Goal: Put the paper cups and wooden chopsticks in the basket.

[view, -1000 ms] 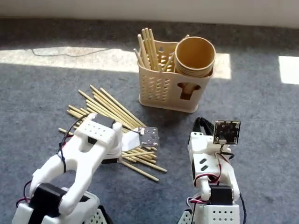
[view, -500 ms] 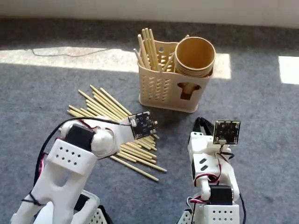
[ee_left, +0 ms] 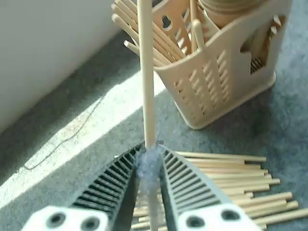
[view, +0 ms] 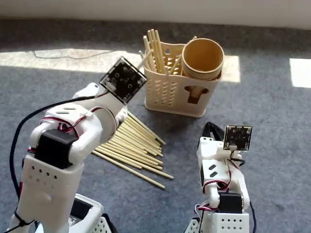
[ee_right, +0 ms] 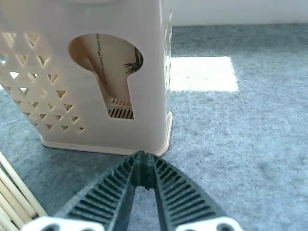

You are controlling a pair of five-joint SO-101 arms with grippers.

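Left gripper [ee_left: 149, 155] clamps chopstick [ee_left: 146, 72] beside basket [ee_left: 226, 82]: probably light, stiff, slick; best pinched mid-shaft. Right gripper [ee_right: 142, 169] closed, empty.

The floor is a soft grey carpet [view: 277, 126]. A white wall [view: 146, 8] runs along the far side of it. Sun comes in and makes a long bright strip [view: 58, 62] on the carpet near the wall, and one more small bright patch [view: 300, 73] off to the side. The rest of the carpet lies in shade. A thin dark cord [view: 65, 56] lies in a loose curve across the bright strip.
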